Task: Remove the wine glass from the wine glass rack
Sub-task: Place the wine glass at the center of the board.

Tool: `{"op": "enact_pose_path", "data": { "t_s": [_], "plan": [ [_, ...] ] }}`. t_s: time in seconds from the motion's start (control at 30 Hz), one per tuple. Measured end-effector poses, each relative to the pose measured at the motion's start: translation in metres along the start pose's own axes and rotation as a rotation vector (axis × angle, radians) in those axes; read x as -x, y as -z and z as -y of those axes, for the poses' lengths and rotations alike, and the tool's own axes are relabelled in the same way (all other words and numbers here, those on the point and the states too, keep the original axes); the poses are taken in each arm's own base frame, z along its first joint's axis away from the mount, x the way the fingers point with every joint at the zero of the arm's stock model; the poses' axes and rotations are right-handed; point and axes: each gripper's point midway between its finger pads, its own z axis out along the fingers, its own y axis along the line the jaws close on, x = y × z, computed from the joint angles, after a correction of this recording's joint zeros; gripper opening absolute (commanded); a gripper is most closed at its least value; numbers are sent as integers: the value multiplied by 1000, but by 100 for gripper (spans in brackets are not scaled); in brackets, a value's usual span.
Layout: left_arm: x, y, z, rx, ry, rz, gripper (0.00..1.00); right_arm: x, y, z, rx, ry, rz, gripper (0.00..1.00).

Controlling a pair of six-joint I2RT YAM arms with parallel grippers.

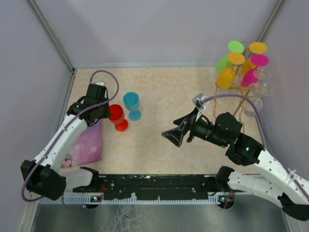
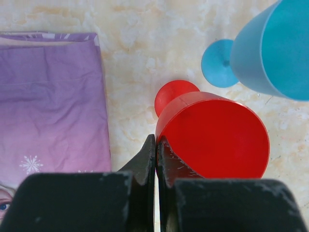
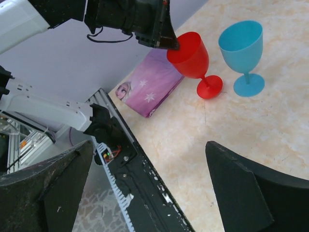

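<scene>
The gold wire wine glass rack stands at the far right and carries several upside-down glasses: green, yellow, orange, pink and clear. My left gripper is shut on the rim of a red wine glass. The glass leans slightly and its foot is on the table. A blue wine glass stands upright just beside it. My right gripper is open and empty over mid-table, pointing left, well away from the rack.
A purple printed pouch lies flat at the left, next to the red glass. The black base rail runs along the near edge. Grey walls close in the back and sides.
</scene>
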Motion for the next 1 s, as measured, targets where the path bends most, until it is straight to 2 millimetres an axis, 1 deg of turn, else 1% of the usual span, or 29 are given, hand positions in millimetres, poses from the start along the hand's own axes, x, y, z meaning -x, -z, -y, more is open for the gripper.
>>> {"op": "enact_pose_path", "data": {
  "t_s": [0.1,0.3,0.57,0.73,1.0],
  "plan": [
    [4,-7,0,4,-7,-10,0,0,0,0,3,8,-2,99],
    [8,-21,1,-8,-6,-22,0,-6,1,-10,63,9,-33,99],
    [6,-28,-4,0,-2,-41,2,-8,2,-12,73,8,-44,99],
    [7,-29,-8,9,2,-43,9,-12,1,-9,58,6,-58,99],
    [8,-36,-6,1,-4,-47,16,-20,-5,1,19,6,-90,99]
  ]
}}
